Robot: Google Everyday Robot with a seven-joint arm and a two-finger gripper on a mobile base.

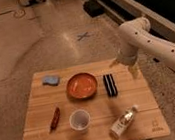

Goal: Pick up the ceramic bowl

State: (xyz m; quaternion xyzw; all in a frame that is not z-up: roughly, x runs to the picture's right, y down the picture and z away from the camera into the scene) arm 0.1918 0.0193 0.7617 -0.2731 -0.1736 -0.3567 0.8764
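The ceramic bowl (81, 84), wide and shallow with an orange inside and a darker rim, sits upright on the wooden table (136, 96), near the middle toward the back. My gripper (133, 71) hangs from the white arm over the table's right back part. It is to the right of the bowl, past a black box (110, 85), and apart from the bowl.
A white cup (79, 120) stands in front of the bowl. A blue sponge (51, 80) lies at the back left, a red-brown stick-like item (54, 118) at the left, a clear bottle (123, 121) on its side at the front right. Concrete floor surrounds the table.
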